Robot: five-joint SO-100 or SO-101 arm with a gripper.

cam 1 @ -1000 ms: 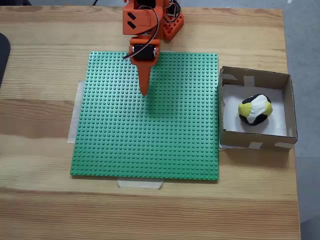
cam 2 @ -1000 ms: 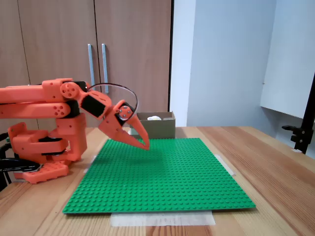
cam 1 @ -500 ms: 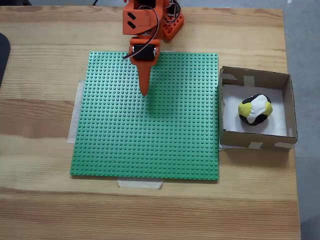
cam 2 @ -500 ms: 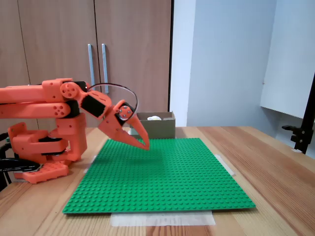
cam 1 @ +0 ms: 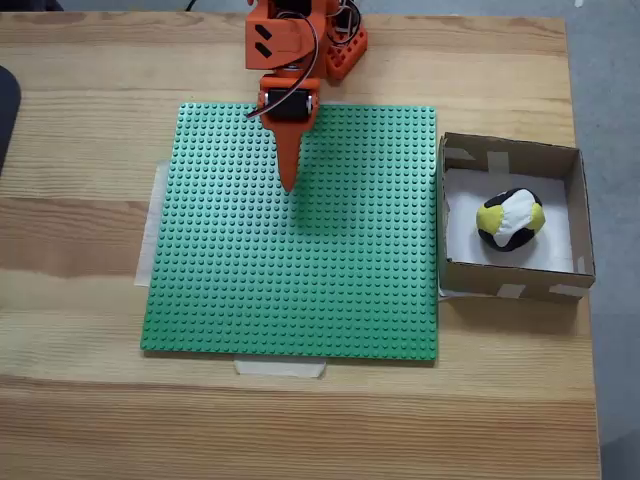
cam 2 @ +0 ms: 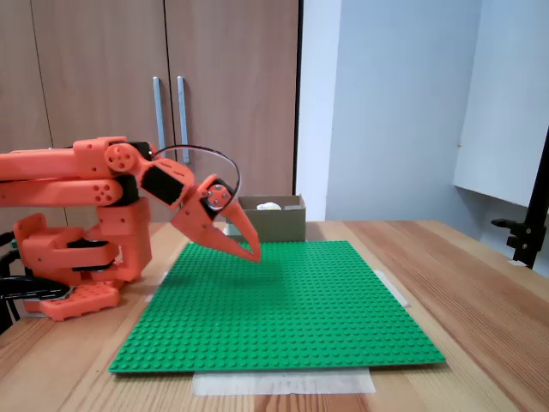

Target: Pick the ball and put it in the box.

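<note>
Ball: the ball [cam 1: 511,220] lies on the white floor of the box [cam 1: 512,154], a little right of the middle in the fixed view from above, with white, yellow and black patches; in the fixed view from the side only its pale top [cam 2: 268,206] peeks over the rim.
Box: shallow brown cardboard [cam 2: 273,221], pale tape strips at the corners, sitting on the table just beside the right edge of the baseplate in the view from above (at the far end of the plate in the side view).
Gripper: the gripper [cam 1: 289,184] hangs over the far middle part of the baseplate in the view from above, well apart from the box; jaws pressed together into a single point, nothing between them. In the side view its tip [cam 2: 253,255] sits just above the studs, angled down.
Arm: orange arm [cam 2: 94,180] folded low, its base on the table at the left in the side view.
Baseplate: green studded baseplate [cam 1: 300,280] taped flat to the wooden table [cam 1: 80,90].
Background: wooden cabinet doors [cam 2: 154,77] with two metal handles.
Writing: no legible labels or brand marks in either view.
</note>
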